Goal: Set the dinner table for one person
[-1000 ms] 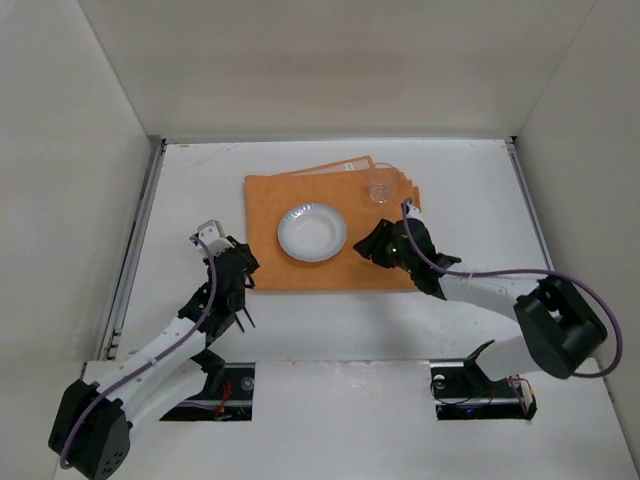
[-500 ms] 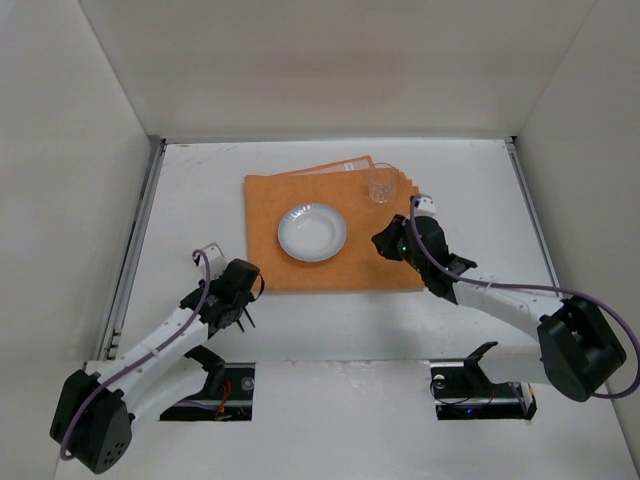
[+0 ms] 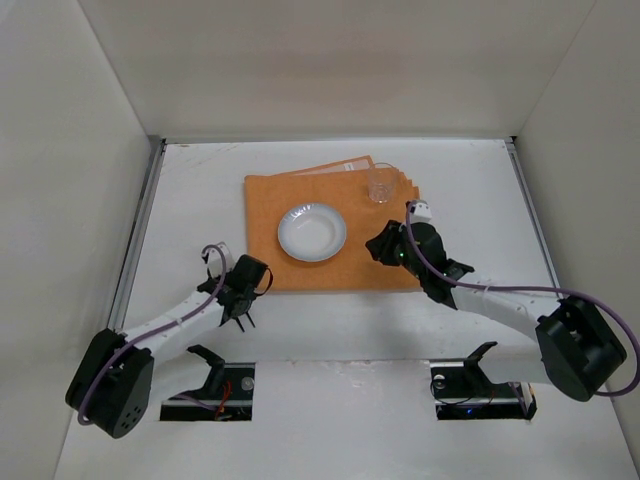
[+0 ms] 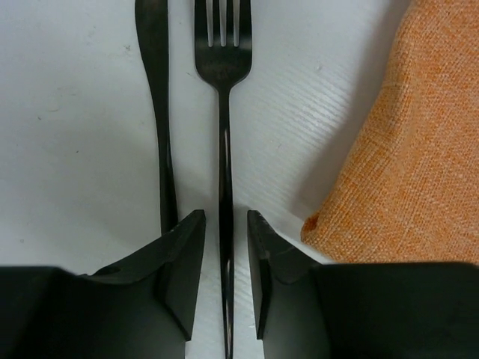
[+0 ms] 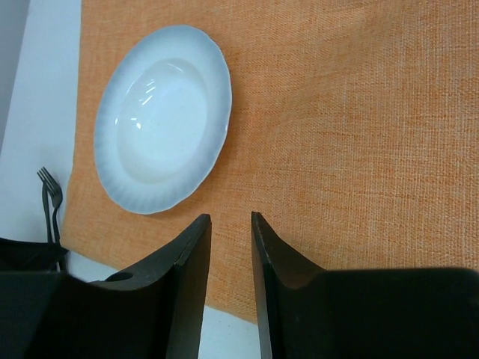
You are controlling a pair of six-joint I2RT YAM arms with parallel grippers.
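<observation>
Down low over the white dinner table (image 3: pixel 200 190), both arms hover.
Left gripper (image 4: pixel 226 224) has its fingers slightly apart astride a black fork (image 4: pixel 222 67) handle, beside the orange cloth (image 4: pixel 404 149); right gripper (image 5: pixel 230 224), narrowly parted and empty, hangs over the cloth near the plate (image 5: pixel 161 123); a glass (image 3: pixel 380 187) stands farthest.

no readable txt, no labels, brands, nos. or signs anywhere

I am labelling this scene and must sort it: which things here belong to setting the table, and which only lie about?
For the job: orange cloth, white plate, clear glass, black fork, second black utensil.
Lying about: sheet edges peeking from under the cloth's far side.
</observation>
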